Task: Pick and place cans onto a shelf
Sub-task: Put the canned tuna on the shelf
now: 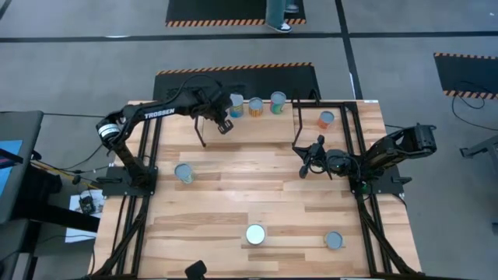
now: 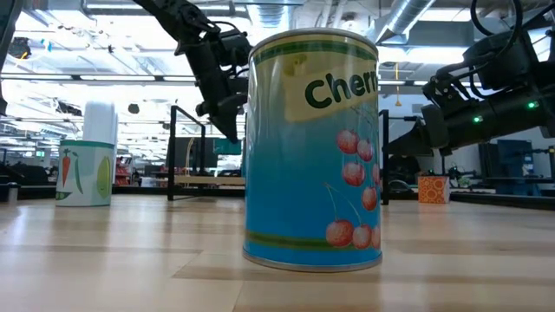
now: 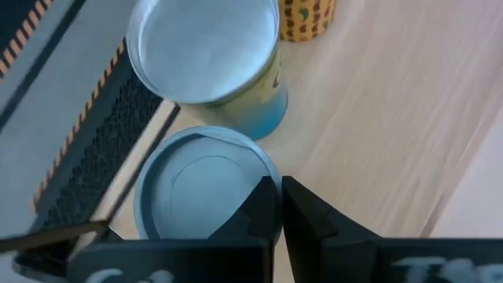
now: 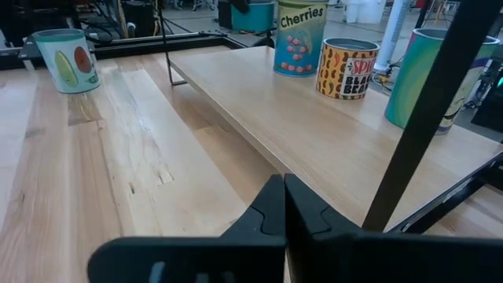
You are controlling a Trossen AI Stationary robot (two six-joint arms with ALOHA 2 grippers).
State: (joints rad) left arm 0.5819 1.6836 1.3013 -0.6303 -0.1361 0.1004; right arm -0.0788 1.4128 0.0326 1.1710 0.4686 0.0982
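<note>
The shelf is a light-wood plank on black legs at the table's far side. Three cans stand in a row along its far edge; the right wrist view shows a blue Cherries can, an orange bean can and a teal can. My left gripper is shut and points down over the shelf's left end, just above the silvery lid of a can. My right gripper is shut and empty, low over the table by the shelf's right front leg.
Loose cans stand upright on the tabletop: an orange one right of the shelf, one at the left, and two near the front edge. The front middle can fills the low view. Black frame rails run along both table sides.
</note>
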